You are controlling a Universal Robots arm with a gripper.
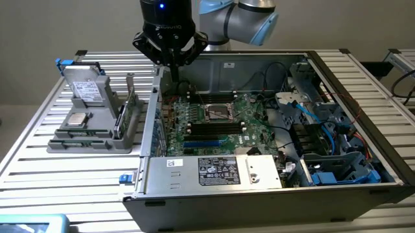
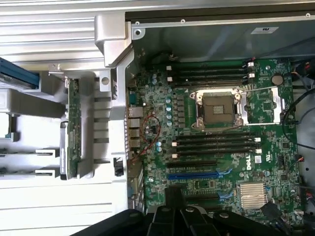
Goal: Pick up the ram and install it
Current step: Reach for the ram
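Note:
The ram (image 1: pixel 133 112) is a slim green stick standing on edge in the grey holder (image 1: pixel 91 143) on the slatted table, at the exterior view's left of the open computer case. In the wrist view the ram (image 2: pixel 74 128) stands at the left edge, outside the case. My gripper (image 1: pixel 174 73) hangs above the part of the motherboard nearest the holder. Its fingers are shut and hold nothing. In the wrist view the gripper (image 2: pixel 176 196) shows as black fingers pressed together over the motherboard (image 2: pixel 162 108). Long black memory slots (image 2: pixel 216 143) lie on both sides of the processor socket (image 2: pixel 219 105).
The grey holder also carries a drive (image 1: pixel 84 90) and a square silvery chip (image 1: pixel 77 120). The case's metal wall (image 1: pixel 152 121) stands between holder and motherboard. A power supply (image 1: pixel 217 170) fills the case's near side. Cables and blue drive cages (image 1: pixel 337 165) crowd the exterior view's right.

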